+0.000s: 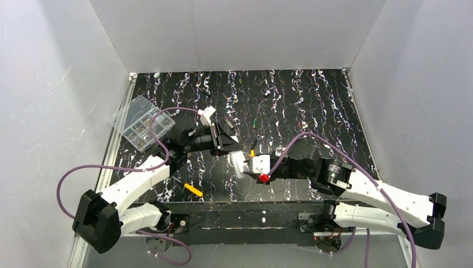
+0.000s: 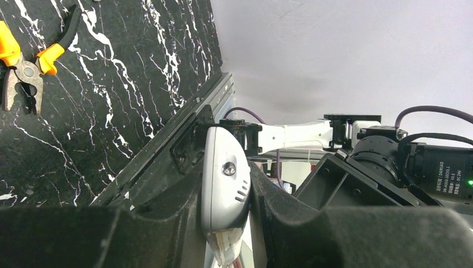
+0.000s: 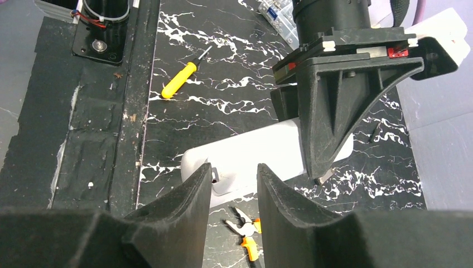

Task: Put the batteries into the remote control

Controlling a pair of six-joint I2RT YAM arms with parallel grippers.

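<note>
The white remote control point(image 2: 226, 178) stands on edge between my left gripper's point(image 2: 226, 223) fingers, which are shut on it. From above, the remote control point(image 1: 240, 162) hangs low over the near middle of the mat, with the left gripper point(image 1: 231, 147) gripping it from the far left. In the right wrist view the remote control point(image 3: 262, 152) lies crosswise just past my right gripper point(image 3: 234, 177). The right gripper's jaws are open, with nothing between them and their tips at the remote's near edge. One small green battery point(image 1: 254, 122) lies on the mat behind the grippers.
Yellow-handled pliers point(image 3: 245, 228) lie on the mat under the right gripper. A yellow screwdriver point(image 1: 193, 190) lies near the front rail. A clear plastic box point(image 1: 141, 123) sits at the mat's left edge. A small grey metal bit point(image 1: 266, 94) lies toward the back.
</note>
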